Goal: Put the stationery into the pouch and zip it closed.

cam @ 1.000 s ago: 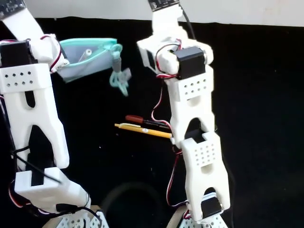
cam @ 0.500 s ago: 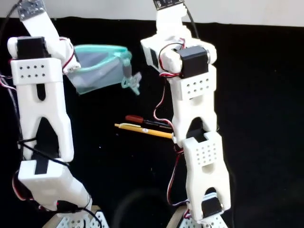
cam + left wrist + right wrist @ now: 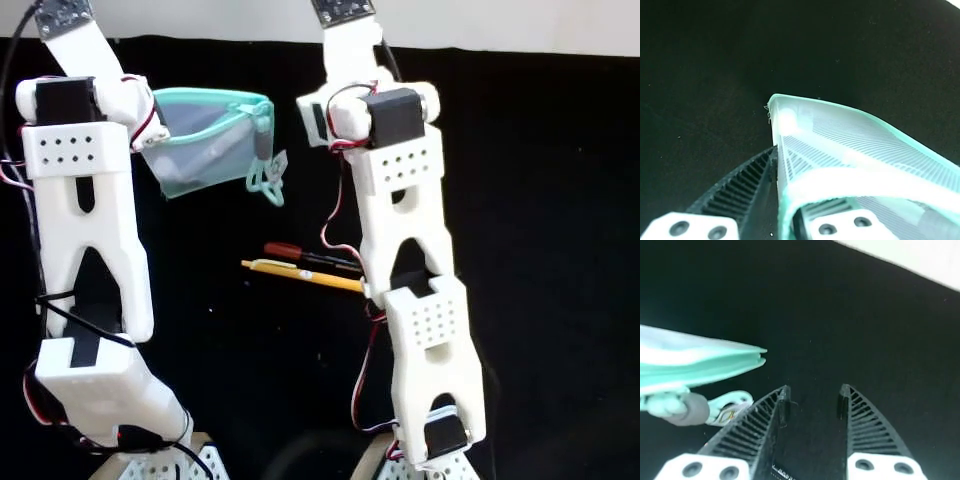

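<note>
Left arm holds the teal pouch up at the far left; two pens lie on the table.

The left gripper is clamped on one end of the teal mesh pouch, one finger outside the wall and the other inside the mouth, so the pouch hangs tilted with its opening upward above the black table. A teal zipper charm dangles from the pouch's right end. Just right of that end, the right gripper hovers with its jaws parted and nothing between them, close to the charm but not touching it. Nearer than the pouch, around the table's middle, a yellow pen and a dark pen with a red end lie side by side, their right ends hidden behind the right arm.
</note>
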{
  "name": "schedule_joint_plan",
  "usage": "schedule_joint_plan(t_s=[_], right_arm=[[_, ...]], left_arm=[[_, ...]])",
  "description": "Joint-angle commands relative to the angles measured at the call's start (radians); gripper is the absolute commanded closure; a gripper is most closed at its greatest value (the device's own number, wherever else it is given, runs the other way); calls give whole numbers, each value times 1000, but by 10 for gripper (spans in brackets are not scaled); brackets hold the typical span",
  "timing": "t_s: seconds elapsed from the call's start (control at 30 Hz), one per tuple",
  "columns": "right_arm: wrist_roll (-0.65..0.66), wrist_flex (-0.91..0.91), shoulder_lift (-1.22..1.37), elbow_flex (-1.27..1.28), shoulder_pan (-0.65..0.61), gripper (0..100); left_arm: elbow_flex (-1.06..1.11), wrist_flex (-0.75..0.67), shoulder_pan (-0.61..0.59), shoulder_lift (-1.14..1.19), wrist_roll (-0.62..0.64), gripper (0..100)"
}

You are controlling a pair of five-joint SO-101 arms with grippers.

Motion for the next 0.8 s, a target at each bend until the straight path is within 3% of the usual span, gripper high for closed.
schedule_joint_plan(t_s=[0.0, 0.77], right_arm=[[29, 13, -16, 61, 13, 833], [434, 13, -81, 171, 12, 830]], left_arm=[[12, -28, -42, 27, 5, 994], [13, -29, -54, 28, -2, 994]])
